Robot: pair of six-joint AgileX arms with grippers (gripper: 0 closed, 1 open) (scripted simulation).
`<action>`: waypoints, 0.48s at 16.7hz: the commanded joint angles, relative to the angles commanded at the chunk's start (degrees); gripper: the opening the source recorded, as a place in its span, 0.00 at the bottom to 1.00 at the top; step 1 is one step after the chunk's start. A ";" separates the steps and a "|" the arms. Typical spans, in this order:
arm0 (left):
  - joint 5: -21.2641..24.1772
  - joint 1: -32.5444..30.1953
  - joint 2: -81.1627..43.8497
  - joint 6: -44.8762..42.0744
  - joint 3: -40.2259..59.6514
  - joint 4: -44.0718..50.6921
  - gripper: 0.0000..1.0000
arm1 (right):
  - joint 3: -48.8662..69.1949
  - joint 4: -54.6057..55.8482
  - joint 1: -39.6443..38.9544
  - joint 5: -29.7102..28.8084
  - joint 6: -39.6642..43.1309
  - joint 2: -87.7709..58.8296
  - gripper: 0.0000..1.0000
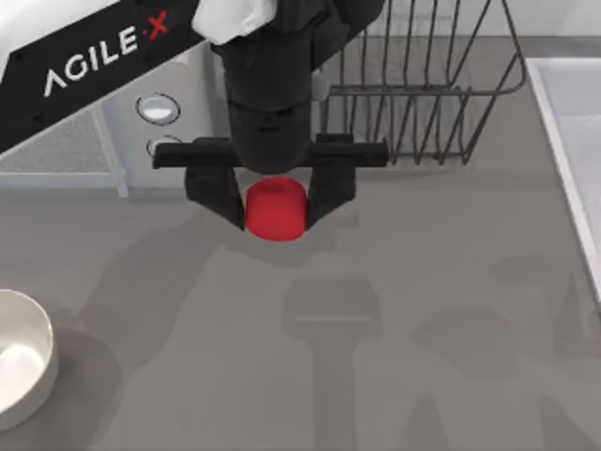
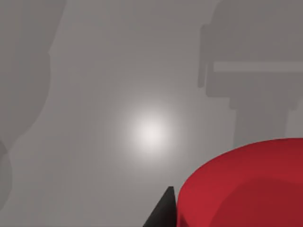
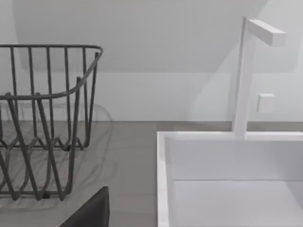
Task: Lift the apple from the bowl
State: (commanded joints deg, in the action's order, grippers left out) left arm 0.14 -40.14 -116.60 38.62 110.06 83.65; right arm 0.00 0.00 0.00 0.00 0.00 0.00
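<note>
Between the two black fingers of my left gripper (image 1: 274, 209) sits the small bright red rounded apple (image 1: 275, 210), pinched from both sides, one finger pressing each flank. The gripper hangs from my left arm, which reaches in from the top view's upper left, and the grey table (image 1: 423, 357) lies below it with the gripper's shadow cast off to its right. In the left wrist view the apple (image 2: 246, 187) bulks close under the camera, one dark fingertip (image 2: 163, 210) against its side, bare grey surface beyond. The round shallow white bowl (image 1: 38, 362) stands well apart from the gripper, down at the table's left edge. Behind the gripper stands a dark wire rack (image 1: 423, 85). My right wrist view takes in that rack (image 3: 45, 123), a white sink basin (image 3: 163, 179) and a slim white tap (image 3: 244, 75); whether my right gripper is spread or pressed together I cannot tell.
</note>
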 joint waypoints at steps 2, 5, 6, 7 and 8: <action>0.00 -0.01 -0.14 0.00 -0.90 -0.92 0.00 | 0.00 0.00 0.00 0.00 0.00 0.00 1.00; -0.01 0.02 -0.64 -0.04 -6.17 -6.54 0.00 | 0.00 0.00 0.00 0.00 0.00 0.00 1.00; -0.01 0.03 -0.84 -0.06 -8.61 -9.49 0.00 | 0.00 0.00 0.00 0.00 0.00 0.00 1.00; -0.02 0.03 -1.09 -0.07 -11.24 -12.79 0.00 | 0.00 0.00 0.00 0.00 0.00 0.00 1.00; -0.02 0.03 -1.38 -0.07 -13.95 -16.08 0.00 | 0.00 0.00 0.00 0.00 0.00 0.00 1.00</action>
State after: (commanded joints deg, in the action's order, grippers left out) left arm 0.13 -40.11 -117.98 38.55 96.11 67.57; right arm 0.00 0.00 0.00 0.00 0.00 0.00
